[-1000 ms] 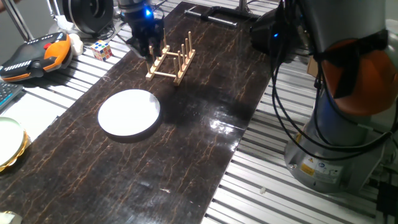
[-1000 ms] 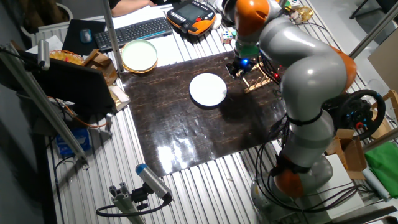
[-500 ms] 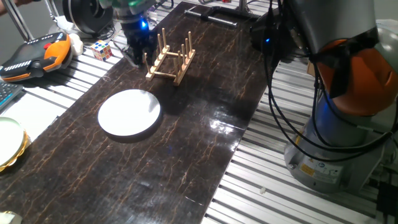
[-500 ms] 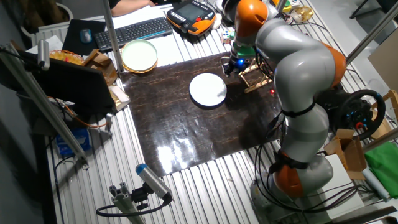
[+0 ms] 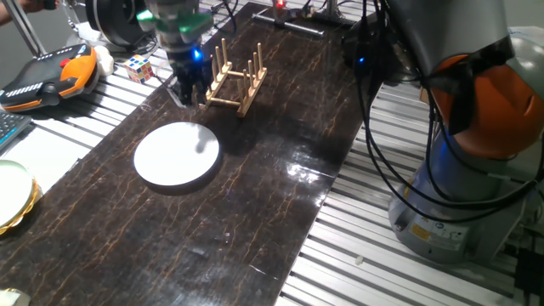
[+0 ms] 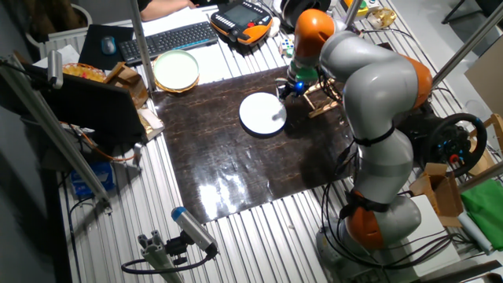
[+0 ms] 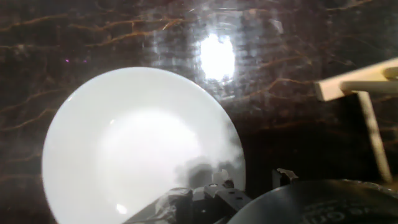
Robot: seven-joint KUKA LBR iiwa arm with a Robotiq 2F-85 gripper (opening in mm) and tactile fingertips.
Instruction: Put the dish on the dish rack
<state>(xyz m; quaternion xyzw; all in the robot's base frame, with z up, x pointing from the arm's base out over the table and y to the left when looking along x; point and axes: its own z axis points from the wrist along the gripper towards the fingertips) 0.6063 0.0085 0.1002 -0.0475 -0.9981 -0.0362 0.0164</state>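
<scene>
The dish (image 5: 177, 155) is a plain white round plate lying flat on the dark table; it also shows in the other fixed view (image 6: 262, 114) and fills the left of the hand view (image 7: 137, 155). The dish rack (image 5: 234, 81) is a small wooden peg rack standing empty behind it; it also shows in the other fixed view (image 6: 322, 98), and one corner shows in the hand view (image 7: 367, 93). My gripper (image 5: 190, 92) hangs between the rack's left end and the dish's far edge, above the table. Its fingers look apart and hold nothing. It also shows in the other fixed view (image 6: 288, 90).
A pale plate with a yellow edge (image 5: 8, 195) sits off the table's left end, also in the other fixed view (image 6: 176, 69). A Rubik's cube (image 5: 139, 66) and an orange-black pendant (image 5: 47, 75) lie left of the rack. The robot base (image 5: 459, 187) stands at the right.
My gripper has moved from beside the rack's left end toward the front, closer to the dish's far edge. Dish and rack have not moved.
</scene>
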